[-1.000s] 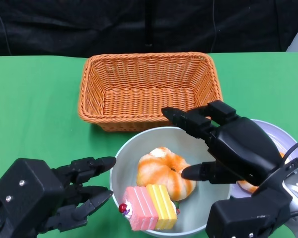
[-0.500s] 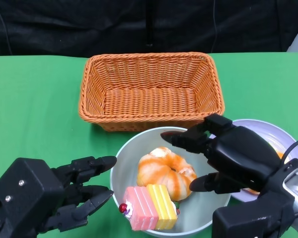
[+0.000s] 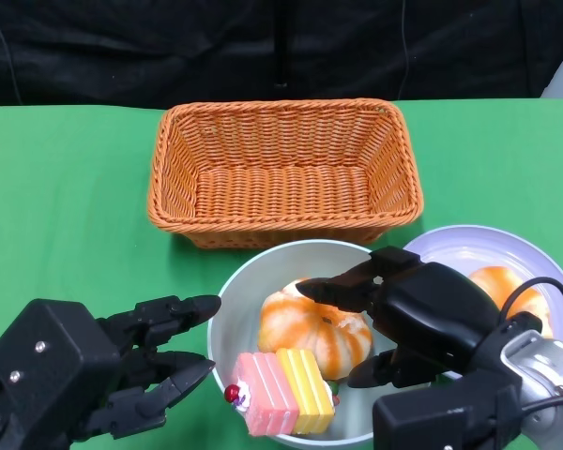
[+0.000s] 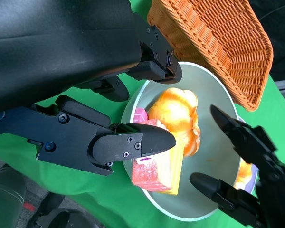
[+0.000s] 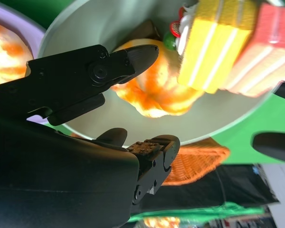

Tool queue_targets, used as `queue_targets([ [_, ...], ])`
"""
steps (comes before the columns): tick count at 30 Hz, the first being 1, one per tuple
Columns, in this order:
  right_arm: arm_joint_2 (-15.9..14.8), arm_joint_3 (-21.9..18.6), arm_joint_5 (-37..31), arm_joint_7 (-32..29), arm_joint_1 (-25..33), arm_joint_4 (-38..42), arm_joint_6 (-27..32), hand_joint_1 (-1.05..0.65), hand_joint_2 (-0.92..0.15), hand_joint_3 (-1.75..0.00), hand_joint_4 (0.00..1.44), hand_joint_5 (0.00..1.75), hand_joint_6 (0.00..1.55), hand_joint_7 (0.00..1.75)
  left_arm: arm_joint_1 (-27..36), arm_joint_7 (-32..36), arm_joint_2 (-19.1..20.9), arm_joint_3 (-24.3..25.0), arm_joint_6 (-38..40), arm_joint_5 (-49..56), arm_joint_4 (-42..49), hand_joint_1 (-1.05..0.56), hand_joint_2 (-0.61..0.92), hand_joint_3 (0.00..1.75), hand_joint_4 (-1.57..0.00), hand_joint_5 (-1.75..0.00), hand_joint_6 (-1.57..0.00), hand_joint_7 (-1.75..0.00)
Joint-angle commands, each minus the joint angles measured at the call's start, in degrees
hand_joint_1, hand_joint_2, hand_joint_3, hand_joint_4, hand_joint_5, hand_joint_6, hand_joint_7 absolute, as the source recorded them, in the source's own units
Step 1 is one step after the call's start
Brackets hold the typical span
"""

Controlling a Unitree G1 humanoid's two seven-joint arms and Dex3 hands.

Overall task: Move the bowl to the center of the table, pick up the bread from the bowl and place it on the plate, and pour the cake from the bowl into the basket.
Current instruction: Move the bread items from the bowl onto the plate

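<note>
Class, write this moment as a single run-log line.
right hand: open over bread | left hand: open beside bowl | cake: in bowl | basket: empty

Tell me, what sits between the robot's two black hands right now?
In the head view, the bowl lies between the left hand and the right hand, holding the orange bread and the pink-and-yellow cake.

bread [image 3: 311, 323] and cake [image 3: 280, 391] in bowl [image 3: 239, 298], basket [image 3: 281, 169] behind

i can read no text, label, brand, number or sign on anything in front of me here.
</note>
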Motion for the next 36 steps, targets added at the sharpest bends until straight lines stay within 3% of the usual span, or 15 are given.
queue_targets([
  [1, 0.4, 1.2, -1.4, -1.0, -1.7, 3.5, 0.7, -0.60, -0.87, 0.00, 0.13, 0.58, 0.33, 0.01, 0.4, 0.7, 0.4, 0.4, 0.1, 0.2, -0.9, -0.54, 0.92, 0.50, -0.34, -0.48, -0.40, 0.00],
  [5, 0.8, 2.1, -2.2, -1.8, -2.6, 6.0, 1.2, -0.60, -0.87, 0.00, 0.13, 0.56, 0.32, 0.00, 0.5, 0.8, 0.3, 0.5, 0.1, 0.2, -1.1, -0.54, 0.92, 0.50, -0.32, -0.48, -0.40, 0.00],
  [9, 1.5, 3.5, -3.9, -7.5, -4.2, 12.4, -0.2, -0.54, -0.86, 0.00, 0.17, 0.57, 0.34, 0.01, 0.7, 0.8, 0.3, 0.4, 0.3, 0.2, -1.4, -0.56, 0.92, 0.50, -0.31, -0.49, -0.41, 0.00],
  [12, 2.1, 4.1, -4.4, -12.5, -5.3, 16.8, -2.1, -0.30, -0.89, -0.01, 0.32, 0.64, 0.47, 0.07, 0.8, 0.8, 0.2, 0.4, 0.5, 0.0, -1.7, -0.56, 0.92, 0.49, -0.30, -0.49, -0.41, 0.00],
  [13, 2.2, 4.2, -4.4, -13.9, -5.5, 17.9, -2.8, -0.23, -0.91, -0.02, 0.48, 0.79, 0.62, 0.13, 0.9, 0.8, 0.2, 0.4, 0.5, 0.0, -1.7, -0.57, 0.92, 0.49, -0.30, -0.49, -0.41, -0.01],
  [15, 2.2, 4.4, -4.3, -15.6, -5.9, 19.1, -3.7, -0.19, -0.92, -0.03, 0.55, 0.89, 0.71, 0.15, 0.9, 0.7, 0.2, 0.5, 0.5, -0.1, -1.8, -0.57, 0.92, 0.49, -0.29, -0.49, -0.41, -0.01],
  [16, 2.4, 4.0, -3.6, -20.1, -6.2, 21.3, -7.0, -0.18, -0.92, -0.03, 0.56, 0.92, 0.72, 0.15, 0.9, 0.8, 0.2, 0.4, 0.4, 0.0, -1.8, -0.57, 0.92, 0.49, -0.29, -0.49, -0.41, -0.01],
  [17, 2.6, 3.8, -3.1, -23.7, -6.4, 23.1, -9.7, -0.17, -0.89, -0.17, 0.83, 1.35, 1.01, 0.37, 0.9, 0.8, 0.1, 0.4, 0.3, 0.1, -1.8, -0.57, 0.92, 0.49, -0.29, -0.50, -0.41, -0.01],
  [18, 2.9, 3.5, -2.7, -28.4, -6.5, 24.8, -13.1, -0.16, -0.79, -0.38, 0.89, 1.54, 1.07, 0.52, 0.8, 0.9, 0.1, 0.3, 0.4, 0.1, -1.8, -0.57, 0.92, 0.49, -0.29, -0.50, -0.41, -0.01],
  [19, 3.1, 3.4, -2.6, -31.9, -6.7, 25.9, -15.6, -0.16, -0.62, -0.74, 0.96, 1.66, 0.98, 1.00, 0.8, 0.9, 0.1, 0.3, 0.4, 0.2, -1.7, -0.57, 0.92, 0.49, -0.30, -0.50, -0.41, -0.01],
  [22, 3.2, 3.3, -2.4, -36.6, -7.1, 27.4, -19.2, -0.17, -0.48, -1.06, 0.99, 1.74, 0.83, 1.52, 0.7, 0.8, 0.2, 0.3, 0.4, 0.1, -1.6, -0.57, 0.92, 0.48, -0.30, -0.51, -0.41, -0.01],
  [24, 3.4, 3.2, -2.6, -39.1, -7.2, 27.3, -20.8, -0.16, -0.47, -1.12, 0.98, 1.74, 0.79, 1.64, 0.7, 0.8, 0.2, 0.4, 0.6, 0.0, -1.6, -0.56, 0.92, 0.48, -0.29, -0.51, -0.41, 0.00],
  [26, 3.5, 3.0, -3.0, -41.4, -7.2, 27.0, -21.9, -0.15, -0.38, -1.26, 1.00, 1.75, 0.77, 1.72, 0.7, 0.7, 0.2, 0.5, 0.8, 0.0, -1.7, -0.56, 0.92, 0.48, -0.30, -0.52, -0.41, 0.00],
  [29, 3.7, 2.7, -2.9, -44.2, -7.1, 25.7, -23.8, -0.13, -0.29, -1.37, 1.01, 1.75, 0.78, 1.74, 0.6, 0.9, 0.1, 0.5, 1.1, 0.0, -1.6, -0.56, 0.92, 0.48, -0.30, -0.52, -0.40, 0.00],
  [36, 4.3, 0.8, -1.3, -44.1, -6.0, 20.1, -24.2, -0.13, -0.21, -1.48, 1.04, 1.75, 0.79, 1.75, 0.4, 0.5, 0.3, 0.5, 0.3, 0.0, -1.3, -0.56, 0.92, 0.48, -0.30, -0.53, -0.41, 0.00],
])
